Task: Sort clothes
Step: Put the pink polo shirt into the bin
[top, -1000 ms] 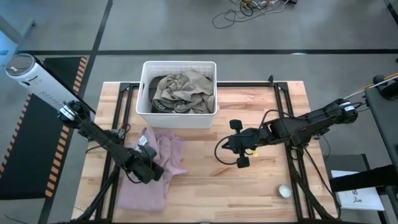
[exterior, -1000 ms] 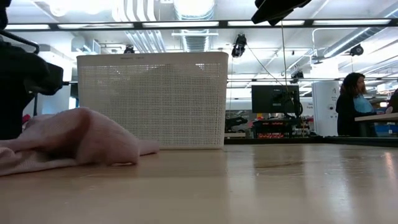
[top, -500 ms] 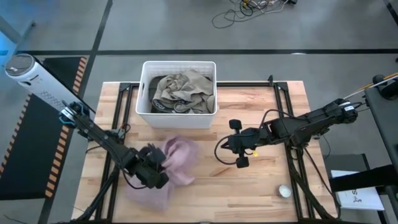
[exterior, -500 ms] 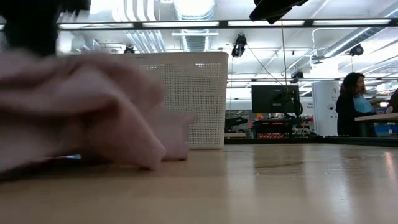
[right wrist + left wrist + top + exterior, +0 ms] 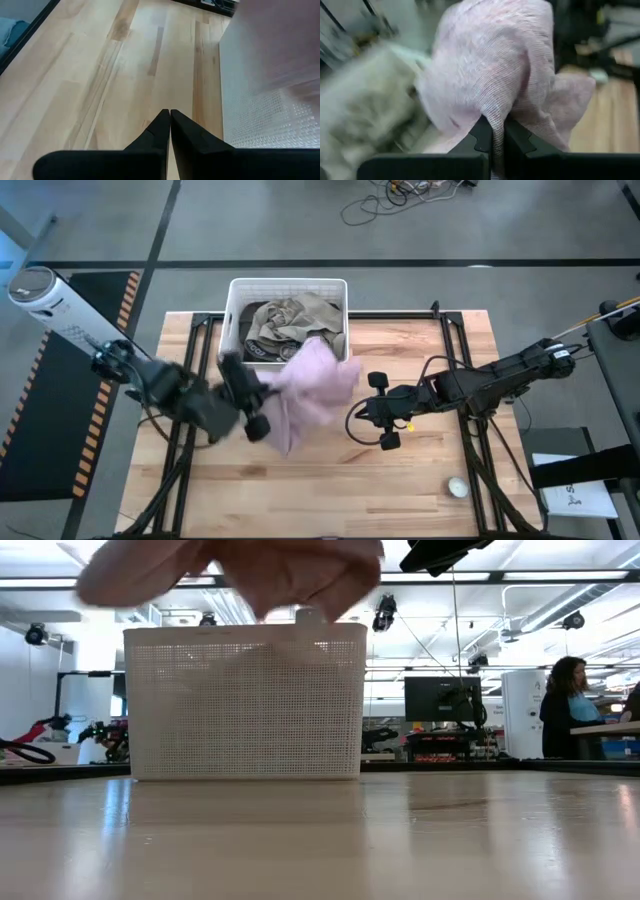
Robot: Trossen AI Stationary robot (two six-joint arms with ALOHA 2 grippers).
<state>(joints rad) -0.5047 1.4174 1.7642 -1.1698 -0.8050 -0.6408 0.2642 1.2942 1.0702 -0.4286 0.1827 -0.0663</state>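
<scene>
This is a robotics lab, open-plan and industrial. The wooden bench (image 5: 420,480) sits on a black metal frame over a grey concrete floor (image 5: 500,220) marked with dark tape lines, loose cables (image 5: 400,195) and a hazard-striped mat (image 5: 70,380). Beyond it run bright strip lights (image 5: 300,580), exposed ceiling ducts (image 5: 235,605), a monitor (image 5: 437,700), and a person (image 5: 565,705) at a far workstation.

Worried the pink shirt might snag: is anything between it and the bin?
Nothing visible does. The left gripper, shut on the pink shirt, holds it aloft at the white bin, above the rim; inside lie only khaki and dark grey clothes.
</scene>
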